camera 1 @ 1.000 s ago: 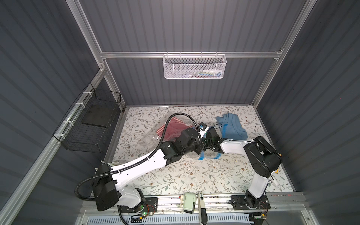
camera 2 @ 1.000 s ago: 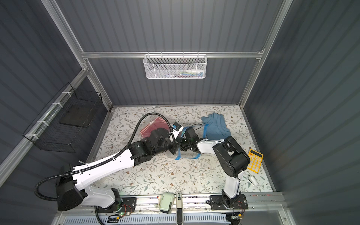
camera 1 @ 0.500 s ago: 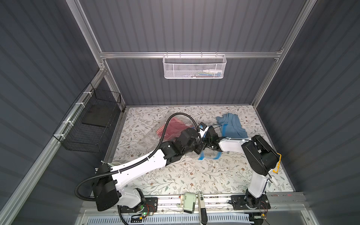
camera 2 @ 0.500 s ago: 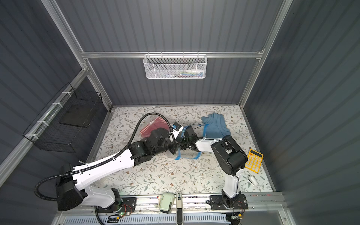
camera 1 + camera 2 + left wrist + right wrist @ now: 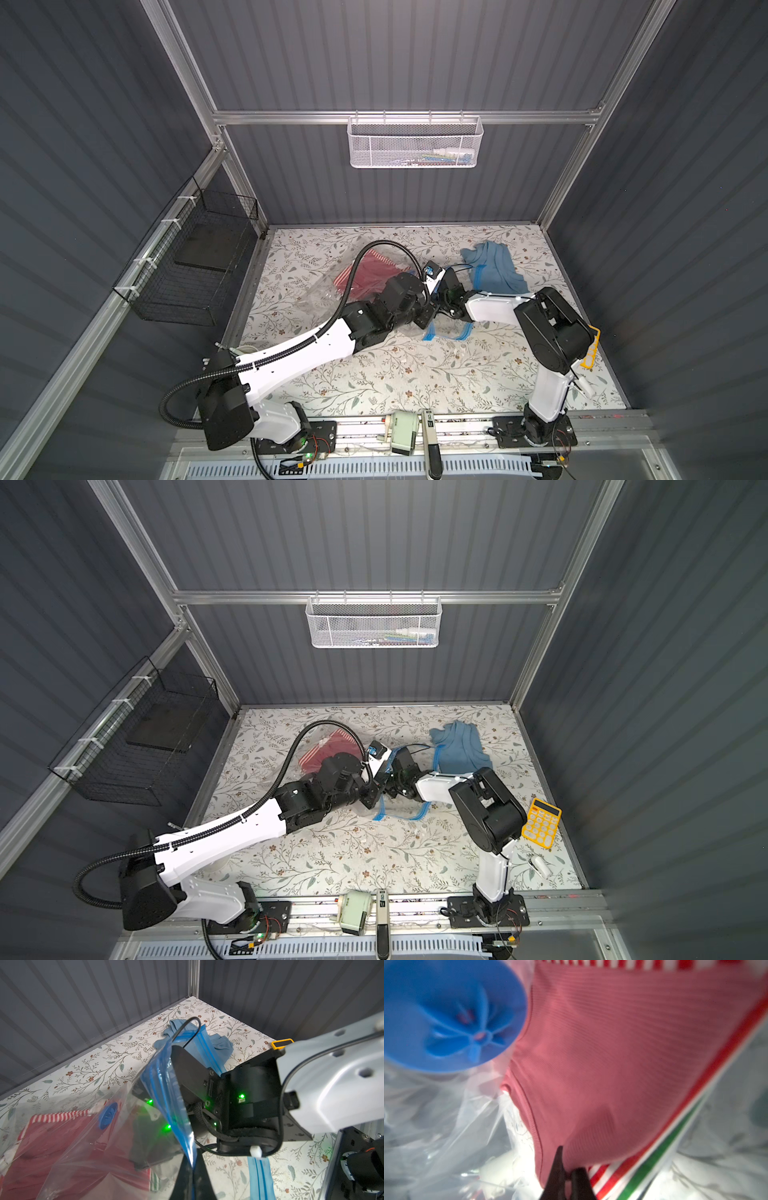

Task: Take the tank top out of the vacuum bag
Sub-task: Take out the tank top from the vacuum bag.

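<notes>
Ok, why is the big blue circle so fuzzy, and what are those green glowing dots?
Right wrist view: the valve cap sits near the lens, so it blurs, the red garment too. Left wrist view: green lights on the right arm glow through the vacuum bag.

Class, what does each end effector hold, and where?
The left end effector grips the bag by its zip strip; the right end effector, the tank top by its edge.

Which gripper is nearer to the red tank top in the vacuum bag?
Right. The right gripper is inside the vacuum bag, shut on the red tank top at its edge. The left gripper is shut on the blue zip strip at the mouth, off the garment.
</notes>
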You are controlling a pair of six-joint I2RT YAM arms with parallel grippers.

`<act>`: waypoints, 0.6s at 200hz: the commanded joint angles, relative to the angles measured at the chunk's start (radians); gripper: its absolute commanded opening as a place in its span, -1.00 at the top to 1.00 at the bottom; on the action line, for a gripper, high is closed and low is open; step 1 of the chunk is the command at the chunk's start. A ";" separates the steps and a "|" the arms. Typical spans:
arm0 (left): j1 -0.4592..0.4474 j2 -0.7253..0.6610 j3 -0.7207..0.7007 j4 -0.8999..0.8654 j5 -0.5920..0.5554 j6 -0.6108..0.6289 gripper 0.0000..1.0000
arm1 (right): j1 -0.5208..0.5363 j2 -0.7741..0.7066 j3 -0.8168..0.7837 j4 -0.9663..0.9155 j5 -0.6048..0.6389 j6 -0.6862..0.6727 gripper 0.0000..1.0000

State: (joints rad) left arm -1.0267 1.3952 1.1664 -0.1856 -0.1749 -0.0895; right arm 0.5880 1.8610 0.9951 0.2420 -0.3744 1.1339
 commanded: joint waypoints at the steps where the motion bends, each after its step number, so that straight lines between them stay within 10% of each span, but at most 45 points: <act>1: 0.004 -0.027 -0.009 -0.003 -0.002 0.014 1.00 | 0.007 -0.043 -0.006 0.031 0.016 -0.025 1.00; 120: 0.003 -0.047 -0.031 0.002 -0.011 0.014 1.00 | 0.013 -0.113 -0.143 0.100 0.048 0.036 0.98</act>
State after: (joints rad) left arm -1.0267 1.3735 1.1465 -0.1856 -0.1822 -0.0895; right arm 0.5972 1.6924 0.8639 0.2813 -0.3107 1.1481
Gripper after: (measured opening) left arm 0.049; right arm 0.052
